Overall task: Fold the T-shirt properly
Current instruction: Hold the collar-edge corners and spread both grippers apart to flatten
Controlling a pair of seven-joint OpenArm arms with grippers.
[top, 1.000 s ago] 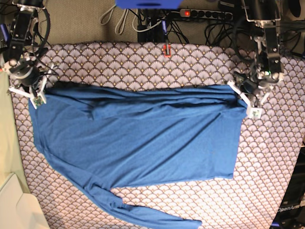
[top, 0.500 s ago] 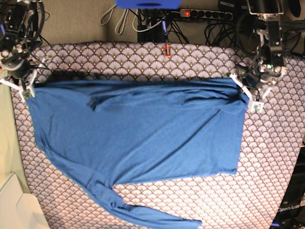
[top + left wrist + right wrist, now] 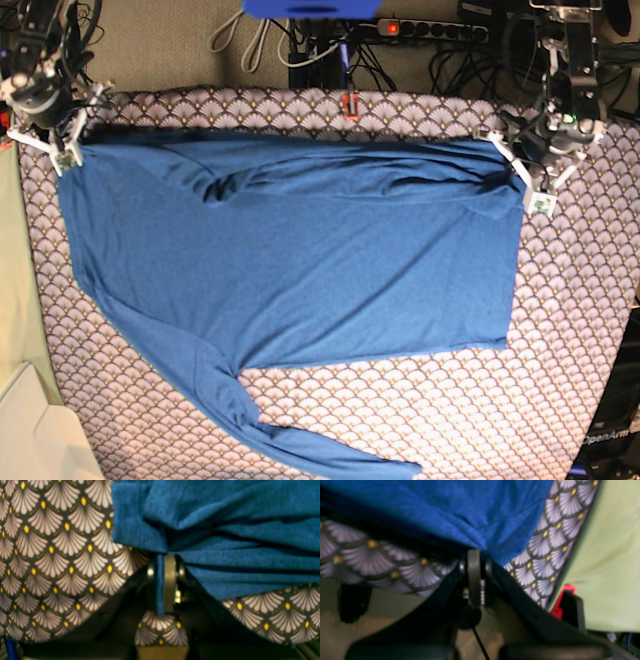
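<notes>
Across the scallop-patterned cloth (image 3: 420, 400) (cables (image 3: 300, 45) along the frame's top edge) spreads the blue T-shirt (image 3: 300, 270); left gripper (image 3: 528, 178) and right gripper (image 3: 62, 140) pinch its upper corners, jaws clamped.

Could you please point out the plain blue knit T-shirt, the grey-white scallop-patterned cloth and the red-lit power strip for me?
Plain blue knit T-shirt (image 3: 300, 270): base view, middle of its body.
Grey-white scallop-patterned cloth (image 3: 430, 410): base view, bare stretch beside the shirt's hem.
Red-lit power strip (image 3: 430, 30): base view, middle of its body.
</notes>
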